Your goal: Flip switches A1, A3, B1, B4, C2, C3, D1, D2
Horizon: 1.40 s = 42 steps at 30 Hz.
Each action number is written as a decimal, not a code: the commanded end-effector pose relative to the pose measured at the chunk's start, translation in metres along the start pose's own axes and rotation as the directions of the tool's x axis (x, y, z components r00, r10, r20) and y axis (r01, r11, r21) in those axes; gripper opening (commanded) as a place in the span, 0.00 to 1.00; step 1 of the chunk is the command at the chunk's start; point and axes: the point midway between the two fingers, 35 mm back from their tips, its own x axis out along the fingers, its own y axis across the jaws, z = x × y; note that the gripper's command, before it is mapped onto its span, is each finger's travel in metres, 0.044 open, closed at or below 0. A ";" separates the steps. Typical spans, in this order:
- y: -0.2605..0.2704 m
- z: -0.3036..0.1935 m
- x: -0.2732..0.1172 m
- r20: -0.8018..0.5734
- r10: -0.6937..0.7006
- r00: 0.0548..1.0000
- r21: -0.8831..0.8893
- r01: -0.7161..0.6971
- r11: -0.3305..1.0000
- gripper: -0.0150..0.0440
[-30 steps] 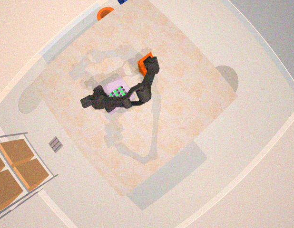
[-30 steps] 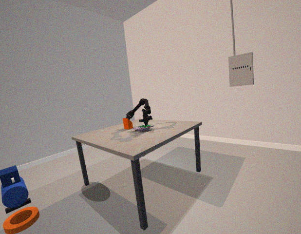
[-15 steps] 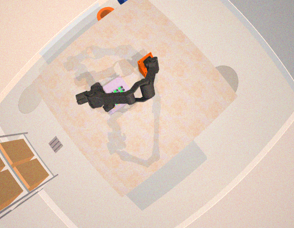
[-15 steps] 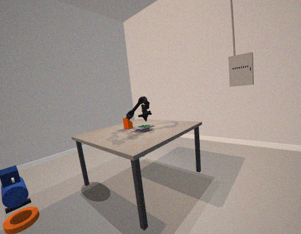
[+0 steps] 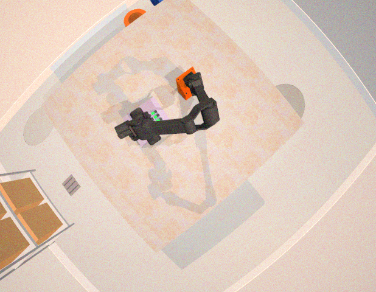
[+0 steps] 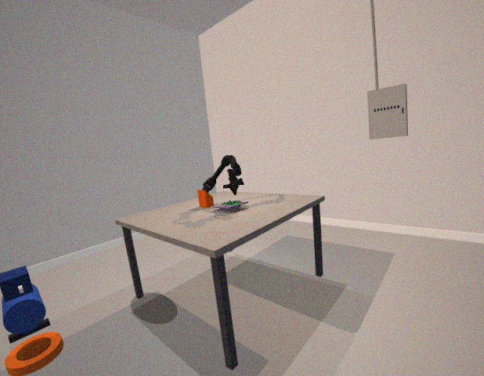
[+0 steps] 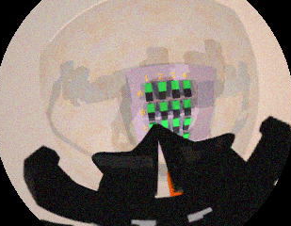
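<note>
Top view: reaching over the lilac switch panel [image 5: 154,102] [image 6: 227,207] [image 7: 205,114] with the black arm [image 5: 172,126] [image 6: 218,171].
Covering part of the panel there, and rising from the orange base [image 5: 187,94] [image 6: 204,199] between one and two o'clock of it; in the exterior view, hovering with the gripper [image 6: 235,193] [image 7: 155,127] at twelve o'clock above the panel, clear of touching it; in the wrist view, keeping the fingertips together, gripping nothing, and showing the panel's visible switches [image 7: 175,88] from twelve to two o'clock of the tips.
</note>
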 end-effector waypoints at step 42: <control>0.004 -0.006 0.047 0.008 0.010 1.000 0.003 -0.010 1.000 0.25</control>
